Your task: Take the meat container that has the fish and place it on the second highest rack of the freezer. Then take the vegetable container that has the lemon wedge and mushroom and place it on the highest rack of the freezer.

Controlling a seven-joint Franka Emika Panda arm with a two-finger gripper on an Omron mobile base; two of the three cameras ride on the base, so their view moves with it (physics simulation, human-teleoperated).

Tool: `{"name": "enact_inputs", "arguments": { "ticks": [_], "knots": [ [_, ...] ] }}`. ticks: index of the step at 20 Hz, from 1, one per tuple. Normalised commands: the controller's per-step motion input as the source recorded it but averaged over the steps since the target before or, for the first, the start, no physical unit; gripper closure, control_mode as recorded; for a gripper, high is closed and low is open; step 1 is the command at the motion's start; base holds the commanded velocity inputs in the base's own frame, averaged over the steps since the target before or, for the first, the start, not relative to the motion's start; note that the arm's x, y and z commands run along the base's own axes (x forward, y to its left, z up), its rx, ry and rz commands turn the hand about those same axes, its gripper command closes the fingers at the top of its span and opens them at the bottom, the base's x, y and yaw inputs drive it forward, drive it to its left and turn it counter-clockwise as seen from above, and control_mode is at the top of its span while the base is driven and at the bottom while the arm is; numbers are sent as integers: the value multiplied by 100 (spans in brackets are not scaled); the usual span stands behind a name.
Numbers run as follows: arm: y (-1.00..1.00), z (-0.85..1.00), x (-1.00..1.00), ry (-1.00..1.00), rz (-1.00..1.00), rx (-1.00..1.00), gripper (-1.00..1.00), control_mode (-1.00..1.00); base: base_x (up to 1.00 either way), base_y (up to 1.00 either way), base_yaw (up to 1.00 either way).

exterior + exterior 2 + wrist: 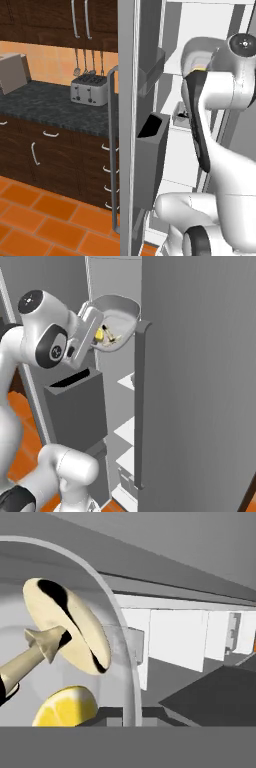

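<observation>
Left base view: the white arm fills the right half and hides most of the freezer interior behind it. A small grey shape shows between the arm and the open door, too small to make out. The door's inner face carries two grey bins. To the left, well apart from the arm, a toaster stands on the dark counter; no writing can be read on it.

Right base view: the pincer is raised near the top of the freezer opening, its fingertips covered by the hand's own body. It is closed tight on the near rim of the vegetable container, a shallow grey bowl held tilted, jutting from the pincer toward the freezer's other door, which cuts off its far edge. Inside the bowl, close to the pincer, lie the lemon wedge and the mushroom, the latter hard to make out. White racks show lower down, well below the pincer.

Hand view: the container's curved rim sweeps past at close range. The mushroom and the lemon wedge rest inside, the wedge cut off below. Beyond the rim lie white freezer panels.
</observation>
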Motion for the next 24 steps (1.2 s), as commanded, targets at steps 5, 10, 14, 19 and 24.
{"name": "enact_inputs", "arguments": {
  "ticks": [5,10,14,19,24],
  "knots": [
    [1,16,11,29,3,0,100,-100,0,0,0],
    [0,0,4,12,20,0,100,-100,0,0,0],
    [0,0,20,0,21,1,100,-100,0,0,0],
    [-2,-8,37,0,2,2,100,-100,0,0,0],
    [-37,-17,49,-1,-8,0,100,-100,0,0,0]
  ]
}}
